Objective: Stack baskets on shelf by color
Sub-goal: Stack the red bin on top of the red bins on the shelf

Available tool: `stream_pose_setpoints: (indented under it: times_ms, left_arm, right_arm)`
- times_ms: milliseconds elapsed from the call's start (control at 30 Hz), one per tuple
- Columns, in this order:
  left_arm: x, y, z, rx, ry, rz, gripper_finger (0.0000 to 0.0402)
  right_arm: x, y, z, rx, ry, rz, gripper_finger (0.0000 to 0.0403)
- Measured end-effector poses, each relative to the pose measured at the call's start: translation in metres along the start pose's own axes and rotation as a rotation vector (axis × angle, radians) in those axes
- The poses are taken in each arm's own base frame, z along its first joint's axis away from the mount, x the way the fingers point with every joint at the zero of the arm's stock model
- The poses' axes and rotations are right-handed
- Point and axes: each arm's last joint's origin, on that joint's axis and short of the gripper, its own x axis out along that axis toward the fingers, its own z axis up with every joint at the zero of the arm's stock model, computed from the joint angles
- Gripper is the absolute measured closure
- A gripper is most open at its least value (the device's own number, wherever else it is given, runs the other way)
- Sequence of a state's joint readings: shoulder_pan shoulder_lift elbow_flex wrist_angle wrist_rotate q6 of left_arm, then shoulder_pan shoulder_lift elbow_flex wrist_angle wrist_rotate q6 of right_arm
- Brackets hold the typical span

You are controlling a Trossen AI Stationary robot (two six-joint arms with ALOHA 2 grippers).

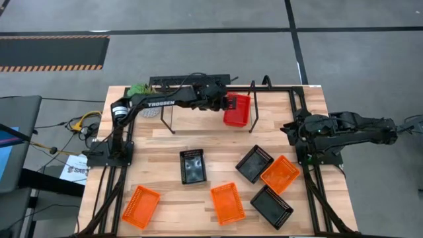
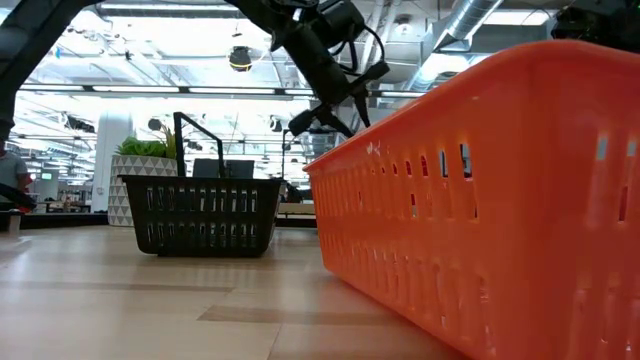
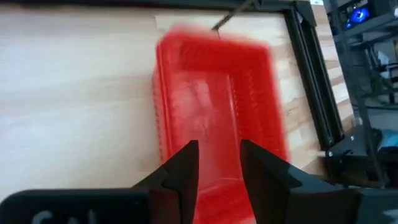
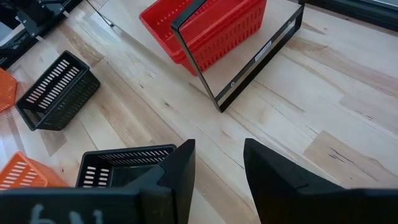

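Observation:
A red basket (image 1: pixel 238 110) sits at the right end of the shelf (image 1: pixel 173 82), a low black wire rack by the table's far edge. My left gripper (image 3: pixel 217 168) hangs right above that red basket (image 3: pixel 214 93), fingers open over its near end; I cannot tell whether they touch it. On the table lie three black baskets (image 1: pixel 193 165) (image 1: pixel 254 163) (image 1: pixel 271 206) and three orange baskets (image 1: pixel 279 174) (image 1: pixel 227 202) (image 1: pixel 141 206). My right gripper (image 4: pixel 219 168) waits open at the table's right side.
A potted green plant (image 1: pixel 140 89) stands at the shelf's left end. Black tubular arm frames (image 1: pixel 112 165) (image 1: pixel 310 165) run along the left and right sides. In the low view an orange basket (image 2: pixel 480 200) fills the right half, with a black basket (image 2: pixel 200 215) behind it.

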State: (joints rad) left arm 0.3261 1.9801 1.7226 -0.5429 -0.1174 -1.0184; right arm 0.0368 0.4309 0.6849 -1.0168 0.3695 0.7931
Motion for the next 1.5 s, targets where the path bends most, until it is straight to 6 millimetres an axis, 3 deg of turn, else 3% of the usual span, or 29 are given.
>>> stream_pose_setpoints:
  times_ms: [200,467,800,1500]
  left_arm:
    - [-0.012,0.012,0.008,0.079,0.013,0.099,0.0294]
    - [-0.001,0.023,-0.013,0.128,0.095,0.236,0.0304]
    - [0.027,0.016,-0.038,0.144,0.174,0.184,0.0344]
    - [0.030,0.006,-0.048,0.132,0.205,0.096,0.0350]
  right_arm:
    - [0.000,0.000,0.000,-0.005,0.000,0.000,0.0243]
    - [0.000,0.000,0.000,-0.006,0.001,0.000,0.0243]
    - [0.000,0.000,0.000,-0.002,0.004,0.001,0.0243]
    - [0.000,0.000,0.000,-0.001,0.005,0.000,0.0243]
